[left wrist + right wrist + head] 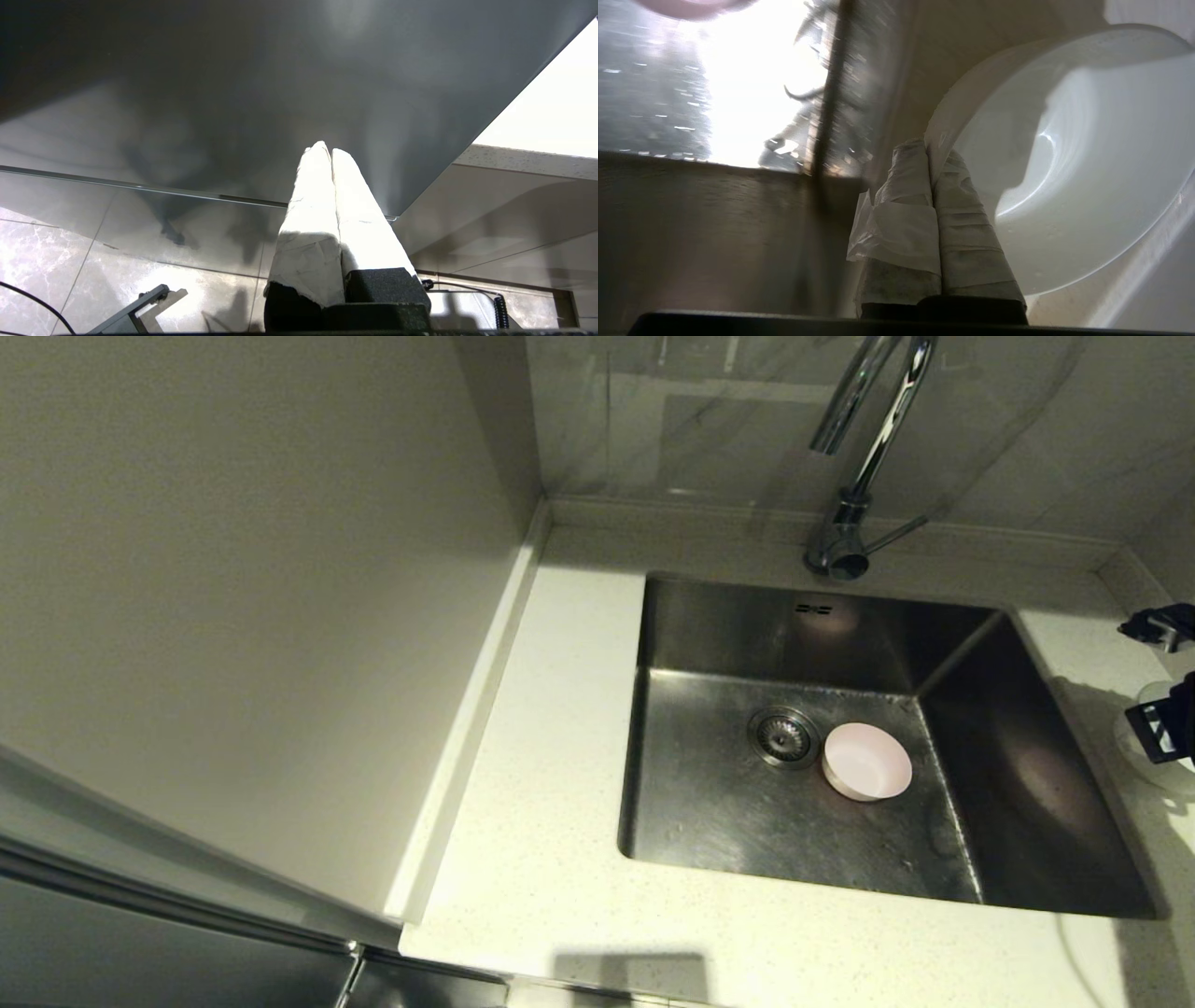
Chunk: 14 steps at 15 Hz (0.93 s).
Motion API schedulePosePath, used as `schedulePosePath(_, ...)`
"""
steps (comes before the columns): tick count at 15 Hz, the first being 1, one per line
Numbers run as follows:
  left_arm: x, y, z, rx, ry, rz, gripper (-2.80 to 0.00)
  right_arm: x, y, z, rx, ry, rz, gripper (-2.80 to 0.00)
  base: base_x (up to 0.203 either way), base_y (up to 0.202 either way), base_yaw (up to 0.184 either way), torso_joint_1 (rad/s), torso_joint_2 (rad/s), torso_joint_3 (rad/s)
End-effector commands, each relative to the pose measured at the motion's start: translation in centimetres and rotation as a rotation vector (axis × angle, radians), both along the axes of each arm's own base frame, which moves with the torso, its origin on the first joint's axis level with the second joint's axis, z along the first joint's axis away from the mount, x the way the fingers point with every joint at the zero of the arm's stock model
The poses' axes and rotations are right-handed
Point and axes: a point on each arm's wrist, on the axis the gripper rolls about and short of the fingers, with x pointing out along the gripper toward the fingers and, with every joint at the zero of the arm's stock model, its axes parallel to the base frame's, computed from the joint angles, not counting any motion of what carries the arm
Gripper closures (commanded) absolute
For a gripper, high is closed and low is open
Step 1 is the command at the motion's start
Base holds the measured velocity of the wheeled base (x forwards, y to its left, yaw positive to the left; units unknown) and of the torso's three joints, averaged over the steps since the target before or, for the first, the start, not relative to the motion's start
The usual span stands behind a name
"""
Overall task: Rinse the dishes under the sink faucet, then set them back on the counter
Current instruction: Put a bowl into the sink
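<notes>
The pale pink bowl [867, 762] sits upright on the floor of the sink [709, 812], beside the round drain strainer [784, 737]. My right gripper [930, 149] is over the counter just right of the sink, shut on the rim of the white bowl [1069, 177], one finger inside and one outside. In the head view that bowl [1146, 751] shows only partly at the right edge, under the black gripper body. The pink bowl's edge [691, 5] shows in the right wrist view. The yellow bowl is out of view. My left gripper [326, 150] is shut on nothing, low beside a cabinet.
The chrome gooseneck faucet [868, 457] stands behind the sink, its spout over the basin's back part and its lever pointing right. The cream counter [551, 756] runs left of the sink to a tall wall panel [233, 569]. Tiled floor [93, 280] lies under the left gripper.
</notes>
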Motion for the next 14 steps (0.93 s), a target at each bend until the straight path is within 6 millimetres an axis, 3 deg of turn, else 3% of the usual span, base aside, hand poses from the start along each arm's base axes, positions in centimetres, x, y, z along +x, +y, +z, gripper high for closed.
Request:
schedulePosePath(1, 0.0, 0.0, 0.0, -0.001, -0.002, 0.001, 0.0, -0.3, 2.7, 1.5, -0.019, -0.039, 0.077, 0.0, 0.0, 0.0, 0.0, 0.0, 0.0, 0.0)
schedulePosePath(7, 0.0, 0.0, 0.0, -0.001, -0.002, 0.001, 0.0, -0.3, 11.0, 2.5, -0.046, -0.064, 0.324, 0.0, 0.0, 0.0, 0.0, 0.0, 0.0, 0.0)
schedulePosePath(11, 0.0, 0.0, 0.0, -0.001, -0.002, 0.001, 0.0, -0.3, 17.1, 1.3, -0.075, -0.015, 0.493, 0.0, 0.0, 0.0, 0.0, 0.0, 0.0, 0.0)
schedulePosePath(14, 0.0, 0.0, 0.0, -0.001, -0.002, 0.001, 0.0, 1.5, 21.1, -0.2, -0.084, 0.019, 0.618, 0.0, 0.0, 0.0, 0.0, 0.0, 0.0, 0.0)
